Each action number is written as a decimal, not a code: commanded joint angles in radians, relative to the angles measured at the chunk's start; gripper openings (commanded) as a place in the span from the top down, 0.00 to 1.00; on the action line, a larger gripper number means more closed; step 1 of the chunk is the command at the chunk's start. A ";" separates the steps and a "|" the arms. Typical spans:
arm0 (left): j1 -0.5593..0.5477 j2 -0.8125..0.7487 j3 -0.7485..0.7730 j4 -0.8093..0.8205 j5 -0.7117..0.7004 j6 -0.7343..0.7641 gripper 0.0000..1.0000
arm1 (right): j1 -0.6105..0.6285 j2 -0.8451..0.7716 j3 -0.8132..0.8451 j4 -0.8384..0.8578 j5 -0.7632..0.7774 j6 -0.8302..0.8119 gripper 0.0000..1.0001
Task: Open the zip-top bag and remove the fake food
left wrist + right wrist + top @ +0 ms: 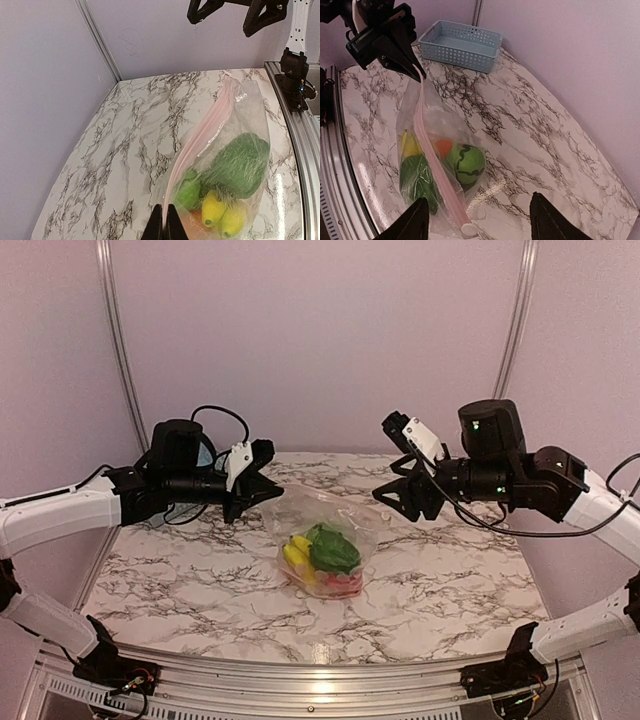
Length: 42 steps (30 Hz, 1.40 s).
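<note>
My left claw (164, 226) is pinched shut on the pink zip edge of the zip-top bag (431, 117), which sags clear and crinkly on the tabletop (180, 580) (fake food (328, 552), green, yellow and red, bunched inside); my right claw (398, 502) gapes, empty.

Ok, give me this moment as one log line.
left gripper: shut on zip-top bag strip end | right gripper: open, off bag | fake food: inside bag | bag bottom: on table

Blue lattice basket (455, 56) by the wall, on a marble-patterned table (545, 130).
</note>
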 commanded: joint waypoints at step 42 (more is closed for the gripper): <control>0.047 -0.164 -0.377 0.269 -0.136 -0.246 1.00 | -0.164 -0.008 -0.483 0.767 -0.537 0.500 0.79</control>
